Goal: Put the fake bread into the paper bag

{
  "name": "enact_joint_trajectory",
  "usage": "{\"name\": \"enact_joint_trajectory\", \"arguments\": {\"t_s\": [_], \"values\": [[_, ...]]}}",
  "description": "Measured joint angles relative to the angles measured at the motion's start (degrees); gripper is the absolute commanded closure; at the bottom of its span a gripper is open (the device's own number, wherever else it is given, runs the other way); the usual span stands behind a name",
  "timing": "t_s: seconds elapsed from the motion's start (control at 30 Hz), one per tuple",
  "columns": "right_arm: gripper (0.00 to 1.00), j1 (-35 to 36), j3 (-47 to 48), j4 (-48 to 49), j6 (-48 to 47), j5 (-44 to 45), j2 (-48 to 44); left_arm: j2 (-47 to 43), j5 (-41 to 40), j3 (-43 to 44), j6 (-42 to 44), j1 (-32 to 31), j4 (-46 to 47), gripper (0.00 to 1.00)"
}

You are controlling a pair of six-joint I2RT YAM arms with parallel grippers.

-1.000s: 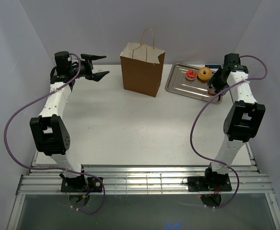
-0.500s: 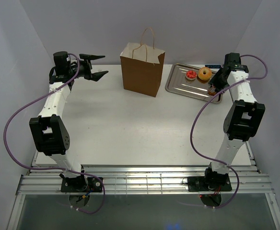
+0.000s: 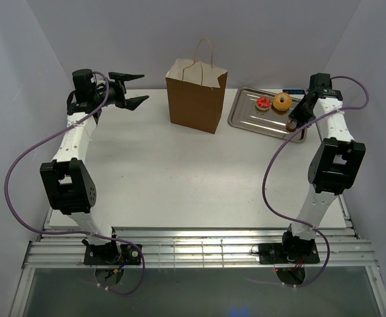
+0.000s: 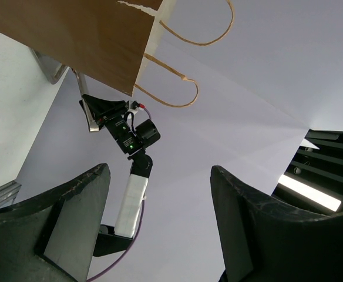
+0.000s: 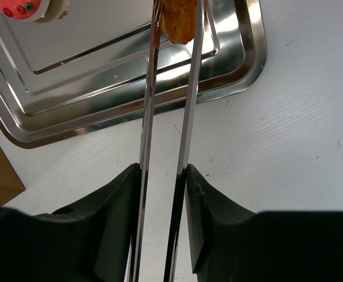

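Bread just gripped: a golden-brown bun (image 5: pixel 179 20) is pinched between the tips of a pair of metal tongs (image 5: pixel 189 106) at the near corner of the silver tray (image 5: pixel 101 94), at the far right of the tabletop (image 3: pixel 180 178). From the wrist view we cannot say whether the bun has cleared the metal or rests on it.

The right pincer (image 5: pixel 162 176) is closed down narrow on the tongs, one finger against the outside of each blade, and has hold of nothing else.

Two more pieces wait on the tray: a red-topped tart (image 3: pixel 264 103) and, just beside it, an orange donut (image 3: pixel 282 101). We see no other pastry on the tray or tabletop, and the overhead camera does not look down into the bag, so what it holds, if anything, we cannot tell.

The brown paper bag (image 3: pixel 194 99) stands upright at the far middle of the tabletop, just left of the tray, mouth open and handles up.

The left pincer (image 3: pixel 145 88) hangs in the air left of the bag, spread wide and holding nothing, its fingers pointed toward the bag but apart from it.

By our reading the job is under way, not done: the bun must be carried across and dropped in, then the tart and donut.
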Motion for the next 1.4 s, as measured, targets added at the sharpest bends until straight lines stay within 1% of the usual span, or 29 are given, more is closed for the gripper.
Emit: {"name": "enact_joint_trajectory", "arguments": {"t_s": [0.07,0.17,0.43,0.67,0.97,1.2,1.4], "values": [[0.75,0.0,-0.11,0.02,0.02,-0.04,0.0,0.0,0.0,0.04,-0.02,0.0,-0.02,0.21],[0.78,0.0,-0.96,0.28,0.02,-0.13,0.0,0.0,-0.02,0.04,0.0,0.0,-0.02,0.21],[0.82,0.0,-3.15,0.44,-0.02,-0.66,-0.92,0.0,-0.02,0.04,0.22,0.0,-0.07,0.21],[0.83,0.02,-7.48,2.27,-0.09,-1.01,-6.82,0.0,-0.02,0.04,0.55,0.0,-0.11,0.21],[0.83,0.02,-9.42,4.46,-0.09,-2.95,-13.46,-0.68,-0.04,0.02,1.07,0.0,-0.35,0.21],[0.83,2.14,-9.49,9.77,-0.81,-9.22,-17.81,-4.52,-0.02,-2.54,1.05,0.02,-0.26,0.21],[0.83,6.56,-3.34,13.27,-1.9,-15.74,-17.59,-7.28,-0.07,-6.69,0.7,0.04,-0.07,0.21]]}}
